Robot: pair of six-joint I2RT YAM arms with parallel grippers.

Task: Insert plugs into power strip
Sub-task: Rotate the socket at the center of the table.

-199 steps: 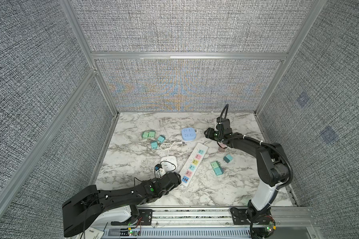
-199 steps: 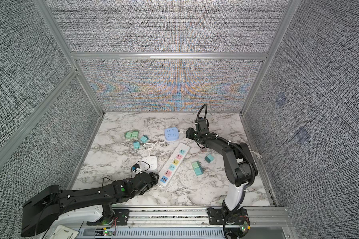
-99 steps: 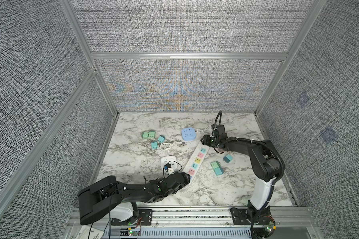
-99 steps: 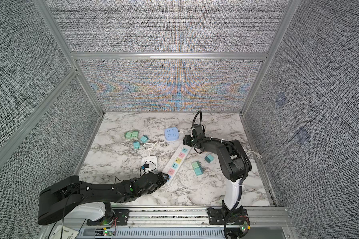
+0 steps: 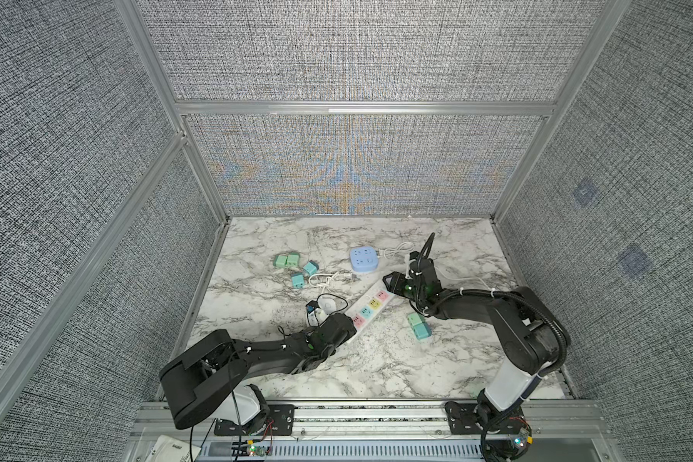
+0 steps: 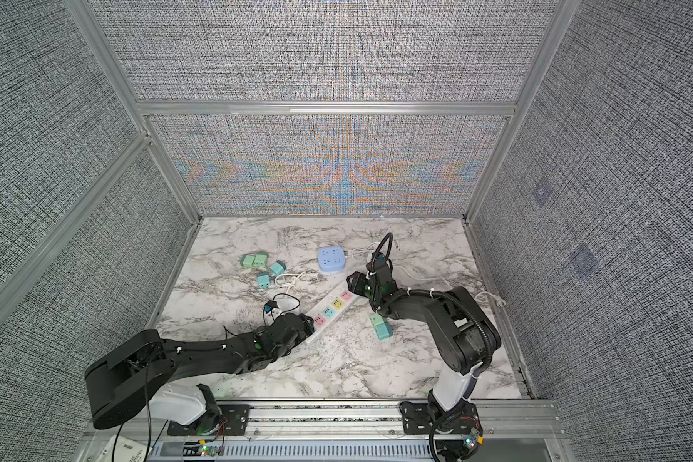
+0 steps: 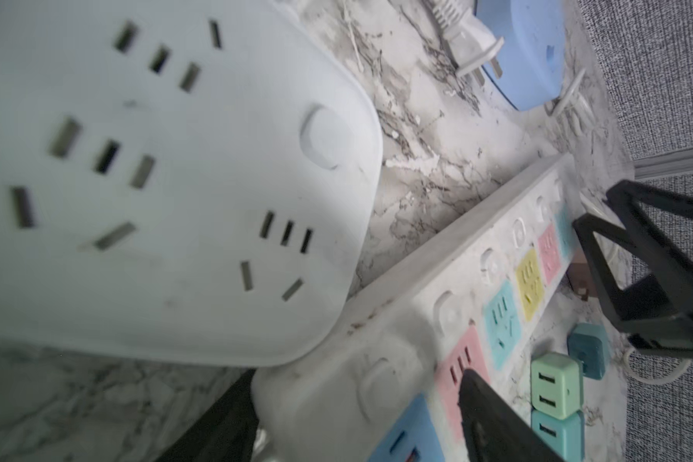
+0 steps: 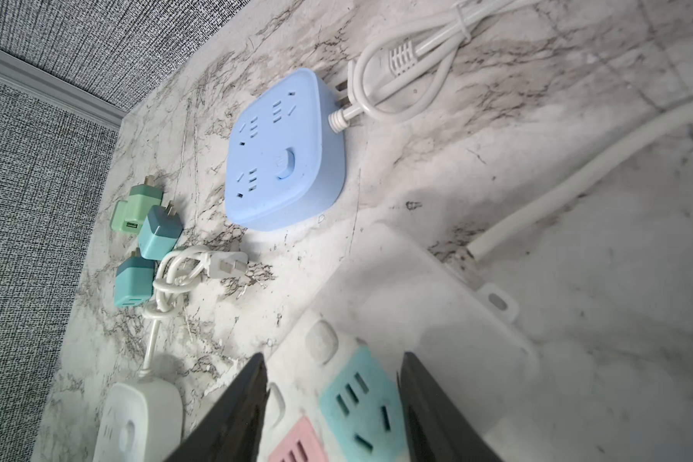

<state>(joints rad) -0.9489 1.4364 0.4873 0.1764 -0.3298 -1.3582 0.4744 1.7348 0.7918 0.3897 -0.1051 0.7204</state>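
The white power strip (image 5: 371, 310) with coloured sockets lies diagonally on the marble. My left gripper (image 5: 347, 320) (image 7: 357, 384) is open and straddles its near end. My right gripper (image 5: 391, 280) (image 8: 333, 360) hovers open over the teal socket at its far end and holds nothing. Several mint and teal plugs (image 5: 295, 266) lie at the back left. A mint and a teal plug (image 5: 418, 325) (image 7: 555, 384) lie right of the strip. A dusty pink plug (image 7: 579, 280) shows under the right gripper.
A blue square socket block (image 5: 363, 260) with a white cord sits behind the strip. A white socket block (image 7: 157, 180) touches the strip's near left side. A coiled white cord (image 5: 329, 278) lies between them. Fabric walls close three sides.
My left arm has reached forward to the strip's near end. My right gripper has come from the back right down to the far end, and the strip has turned slightly.
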